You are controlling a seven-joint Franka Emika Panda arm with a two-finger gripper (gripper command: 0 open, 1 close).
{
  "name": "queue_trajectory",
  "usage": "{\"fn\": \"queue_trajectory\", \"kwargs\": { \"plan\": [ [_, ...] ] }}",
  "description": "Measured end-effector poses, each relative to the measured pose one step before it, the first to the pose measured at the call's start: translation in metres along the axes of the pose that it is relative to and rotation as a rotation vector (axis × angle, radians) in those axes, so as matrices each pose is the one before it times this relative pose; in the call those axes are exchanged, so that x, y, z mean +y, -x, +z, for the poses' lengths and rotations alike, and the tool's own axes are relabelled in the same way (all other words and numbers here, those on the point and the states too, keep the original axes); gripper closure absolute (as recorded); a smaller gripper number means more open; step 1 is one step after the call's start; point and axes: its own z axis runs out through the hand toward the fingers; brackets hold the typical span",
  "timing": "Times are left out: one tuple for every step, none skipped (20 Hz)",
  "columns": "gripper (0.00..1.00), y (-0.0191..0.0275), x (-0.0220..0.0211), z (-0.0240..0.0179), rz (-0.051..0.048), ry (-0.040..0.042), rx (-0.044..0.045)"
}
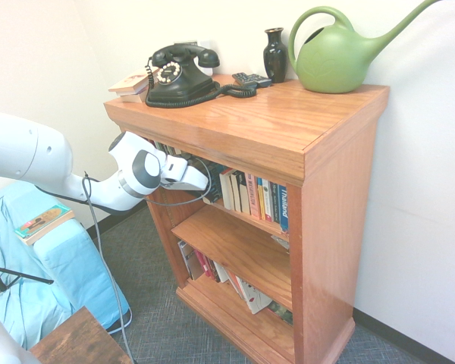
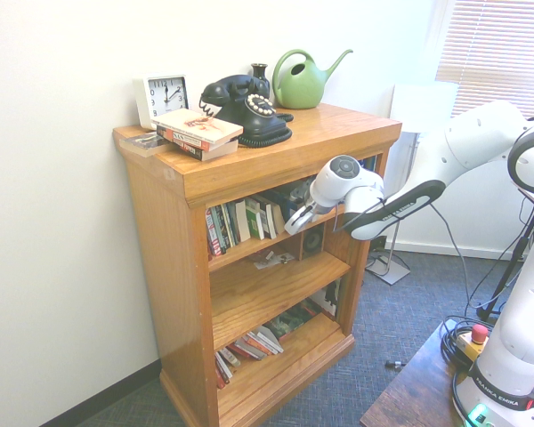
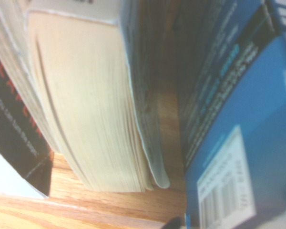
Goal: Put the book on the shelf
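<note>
The book [image 3: 86,109] fills the wrist view from close by: a thick paperback with cream page edges and a teal cover rim, standing on the orange-brown board. In the second exterior view the book [image 2: 295,192] shows as a dark shape in the upper compartment, at the end of the row of upright paperbacks. The shelf [image 2: 249,251] [image 1: 246,218] carries that row, with a blue "Thailand" spine [image 1: 283,206]. My gripper [image 2: 299,220] [image 1: 209,182] reaches into this compartment right at the book, its jaws a little apart. A blue book with a barcode [image 3: 238,157] stands beside it.
On top of the bookcase stand a black telephone [image 1: 178,76], a dark vase [image 1: 274,53], a green watering can [image 1: 337,57], a clock [image 2: 165,96] and pale stacked books [image 2: 200,133]. Red-spined books [image 1: 208,267] lean on the lowest board. A thin orange-and-green book [image 1: 42,222] lies on blue cloth.
</note>
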Motion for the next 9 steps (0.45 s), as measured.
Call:
{"fn": "queue_trajectory", "kwargs": {
  "plan": [
    [0.00,0.00114,0.00083,-0.00116,-0.00329,-0.00126,0.00056],
    [0.00,0.00253,0.00197,-0.00162,-0.00629,0.00081,0.00015],
    [0.00,0.00324,0.00286,-0.00200,-0.00495,0.00157,-0.00037],
    [0.00,0.00389,0.00435,-0.00309,-0.00383,0.00234,-0.00074],
    [0.00,0.00417,0.00536,-0.00386,-0.00468,0.00291,0.00000],
    [0.00,0.00419,0.00648,-0.00491,-0.00229,0.00309,0.00070],
    [0.00,0.00429,0.00704,-0.00633,-0.00018,0.00167,0.00085],
    [0.00,0.00464,0.00729,-0.00681,0.00071,0.00146,0.00097],
    [0.00,0.00550,0.00819,-0.00738,0.00024,0.00135,0.00151]
  ]
}}
